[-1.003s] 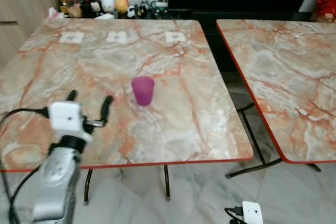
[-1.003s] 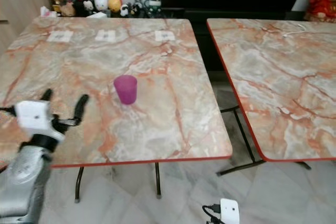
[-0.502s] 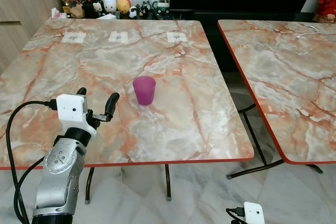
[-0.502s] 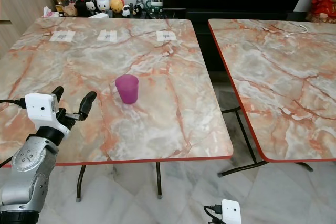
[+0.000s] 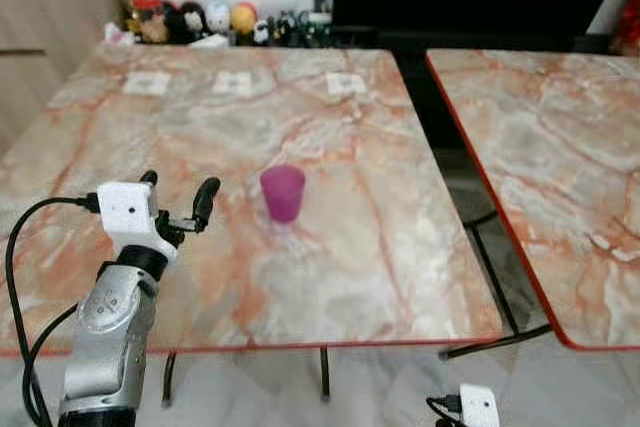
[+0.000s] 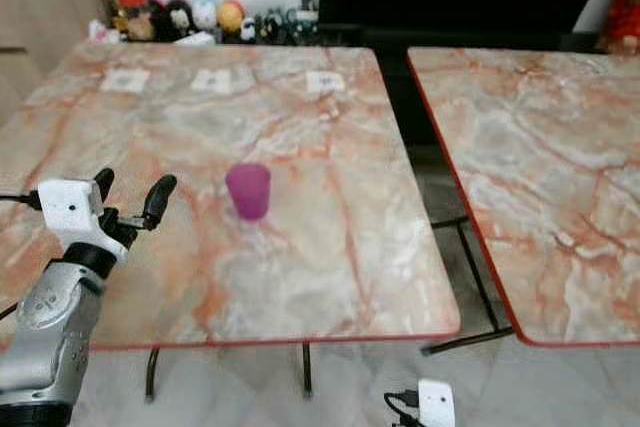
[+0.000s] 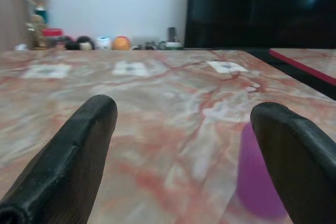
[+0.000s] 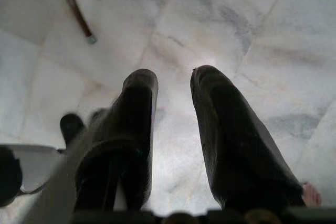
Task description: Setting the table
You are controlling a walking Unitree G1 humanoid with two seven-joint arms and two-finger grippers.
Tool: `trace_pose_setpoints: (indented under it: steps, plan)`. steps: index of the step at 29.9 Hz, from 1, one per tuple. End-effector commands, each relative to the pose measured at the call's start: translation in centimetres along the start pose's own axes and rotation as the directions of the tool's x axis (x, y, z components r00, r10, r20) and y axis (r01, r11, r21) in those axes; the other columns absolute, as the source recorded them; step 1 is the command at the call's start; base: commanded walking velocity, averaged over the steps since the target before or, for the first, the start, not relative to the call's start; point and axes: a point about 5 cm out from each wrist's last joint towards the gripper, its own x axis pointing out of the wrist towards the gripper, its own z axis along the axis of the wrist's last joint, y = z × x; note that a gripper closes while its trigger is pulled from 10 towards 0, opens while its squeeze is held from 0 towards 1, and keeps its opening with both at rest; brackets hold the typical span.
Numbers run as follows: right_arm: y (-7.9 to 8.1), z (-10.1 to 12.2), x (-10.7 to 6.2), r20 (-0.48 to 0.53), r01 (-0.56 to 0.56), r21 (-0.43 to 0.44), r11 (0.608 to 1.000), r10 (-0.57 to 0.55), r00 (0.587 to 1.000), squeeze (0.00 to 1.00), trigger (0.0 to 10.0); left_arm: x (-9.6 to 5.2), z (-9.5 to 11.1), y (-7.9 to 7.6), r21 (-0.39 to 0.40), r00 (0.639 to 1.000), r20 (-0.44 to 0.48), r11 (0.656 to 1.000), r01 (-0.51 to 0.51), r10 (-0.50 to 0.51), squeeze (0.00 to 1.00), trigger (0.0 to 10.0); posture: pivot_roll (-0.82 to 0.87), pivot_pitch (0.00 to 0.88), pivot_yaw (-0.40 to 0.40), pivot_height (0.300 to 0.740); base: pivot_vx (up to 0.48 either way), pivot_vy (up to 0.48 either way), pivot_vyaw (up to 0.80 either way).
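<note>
apparently unlabelled purple cup [image 5: 283, 192] beside left gripper [image 5: 177, 197], fingers spread wide.

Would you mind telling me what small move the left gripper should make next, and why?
Probably ease the left gripper rightward toward the purple cup: its fingers are open above the table, and the cup stands upright just off to its right, not yet between them.

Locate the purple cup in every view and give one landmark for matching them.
Left eye view: purple cup on the near table, middle, right of the open left gripper.
Right eye view: cup on the same table, left of centre.
Left wrist view: cup partly behind one finger.
Right wrist view: floor tiles past the right gripper; no cup.
Landmark: the three white squares along the table's far edge.
</note>
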Motion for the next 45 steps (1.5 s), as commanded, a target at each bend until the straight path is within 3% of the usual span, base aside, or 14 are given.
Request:
trace_pose_setpoints:
  steps: [1, 8, 11, 14, 17, 23, 26, 29, 33, 36, 38, 45]
  plan:
    - [-0.7, 0.0, -0.1, -0.001, 0.017, -0.003, 1.0, -0.017, 1.0, 0.0, 10.0, 0.3, 0.1, -0.5, -0.015, 1.0, 0.001, 1.0, 0.02, -0.02, 0.0, 10.0, 0.15, 0.021, -0.047, 0.74, 0.0, 0.0, 0.0]
    - [-0.7, 0.1, 0.0, -0.003, 0.015, -0.012, 1.0, -0.015, 1.0, 0.0, 10.0, 0.6, 0.3, -0.8, -0.046, 0.998, -0.013, 0.997, 0.054, -0.055, 0.0, 10.0, 0.15, 0.03, -0.05, 0.74, 0.0, 0.0, 0.0]
    - [-0.7, 0.1, 0.0, -0.005, 0.014, -0.015, 1.0, -0.014, 1.0, 0.0, 10.0, 0.7, 0.3, -1.2, -0.063, 0.992, -0.035, 0.991, 0.117, -0.12, 0.0, 10.0, 0.15, 0.03, -0.05, 0.74, 0.0, 0.0, 0.0]
    - [-0.6, 0.1, 0.0, -0.005, 0.013, -0.015, 1.0, -0.013, 1.0, 0.0, 10.0, 1.0, -0.1, -1.4, -0.02, 0.967, -0.142, 0.977, 0.211, -0.211, 0.0, 10.0, 0.16, 0.037, -0.045, 0.74, 0.0, 0.0, 0.0]
    - [-0.6, 0.1, 0.0, -0.005, 0.011, -0.017, 1.0, -0.011, 1.0, 0.0, 10.0, 1.5, 0.2, -1.1, 0.002, 0.958, -0.169, 0.972, 0.234, -0.23, 0.0, 10.0, 0.16, 0.04, -0.044, 0.74, 0.0, 0.0, 0.0]
    - [-0.6, 0.1, 0.0, -0.007, 0.01, -0.017, 1.0, -0.011, 1.0, 0.0, 10.0, 3.6, 3.5, -0.5, -0.042, 0.958, -0.124, 0.966, 0.254, -0.258, 0.0, 10.0, 0.16, 0.043, -0.044, 0.74, 0.0, 0.0, 0.0]
    - [-0.6, 0.1, 0.0, -0.008, 0.01, -0.023, 1.0, -0.011, 1.0, 0.0, 10.0, 4.7, 4.2, -0.6, -0.024, 0.947, -0.178, 0.963, 0.268, -0.267, 0.0, 10.0, 0.17, 0.048, -0.046, 0.74, 0.0, 0.0, 0.0]
    - [-0.6, 0.2, 0.0, -0.006, 0.011, -0.027, 1.0, -0.011, 1.0, 0.0, 10.0, 6.2, 4.8, -1.4, -0.028, 0.909, -0.273, 0.947, 0.32, -0.315, 0.0, 10.0, 0.16, 0.053, -0.038, 0.74, 0.0, 0.0, 0.0]
    - [-0.5, 0.1, 0.0, -0.005, 0.012, -0.025, 1.0, -0.012, 1.0, 0.0, 10.0, 7.5, 4.3, -1.7, -0.064, 0.907, -0.31, 0.959, 0.278, -0.283, 0.0, 10.0, 0.16, 0.054, -0.033, 0.74, 0.0, 0.0, 0.0]
    - [-0.5, 0.1, 0.0, -0.004, 0.012, -0.025, 1.0, -0.012, 1.0, 0.0, 10.0, 8.1, 3.8, -1.6, -0.049, 0.907, -0.347, 0.97, 0.238, -0.24, 0.0, 10.0, 0.15, 0.056, -0.027, 0.74, 0.0, 0.0, 0.0]
    - [-0.3, 0.1, 0.0, -0.005, 0.011, -0.026, 1.0, -0.011, 1.0, 0.0, 10.0, 8.4, 2.6, -1.4, -0.089, 0.893, -0.418, 0.986, 0.144, -0.168, 0.0, 10.0, 0.15, 0.052, -0.023, 0.74, 0.0, 0.0, 0.0]
    - [-0.4, 0.3, 0.0, -0.005, 0.013, -0.033, 0.999, -0.013, 1.0, 0.0, 10.0, 8.0, 1.0, -0.6, -0.093, 0.87, -0.483, 0.994, 0.057, -0.095, 0.0, 10.0, 0.15, 0.04, -0.037, 0.74, 0.0, 0.0, 0.0]
